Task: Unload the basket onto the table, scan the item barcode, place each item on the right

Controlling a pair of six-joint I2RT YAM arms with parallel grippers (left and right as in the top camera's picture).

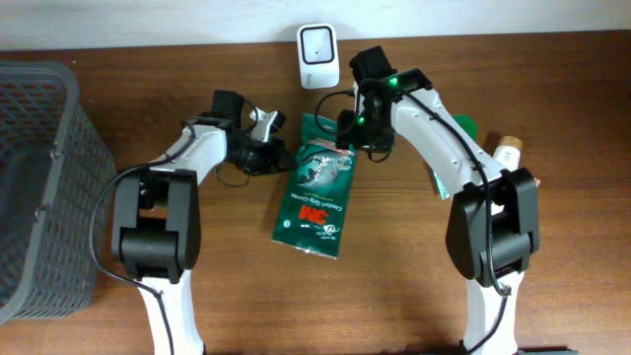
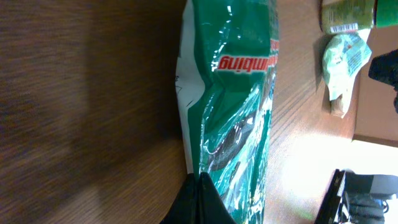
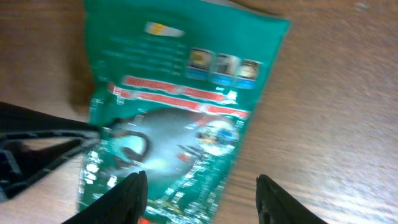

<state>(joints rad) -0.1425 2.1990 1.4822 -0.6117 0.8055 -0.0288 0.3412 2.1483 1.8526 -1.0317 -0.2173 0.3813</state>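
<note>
Brown wooden counter holds a green packet [image 1: 315,197] at its middle, in front of a white scanner [image 1: 318,56]. The left hand [image 1: 271,155] sits at the packet's left edge with its fingers pressed together; whether they pinch the film I cannot tell. The right hand [image 1: 357,133] hovers over the packet's top end, fingers apart, gripping nothing. A grey basket [image 1: 39,168] stands far left.

- The packet [image 1: 317,192] is gleaming as glossy green plastic film, crinkling and catching glare.
- The table [image 1: 394,266] is showing brown wood grain, smooth with a dull sheen.
- The basket [image 1: 39,177] is looking like matt grey plastic lattice.
- The scanner [image 1: 318,56] is showing a smooth white plastic shell.
- The right gripper [image 3: 200,190] is showing 2 matt black fingers, looking like plastic.
</note>
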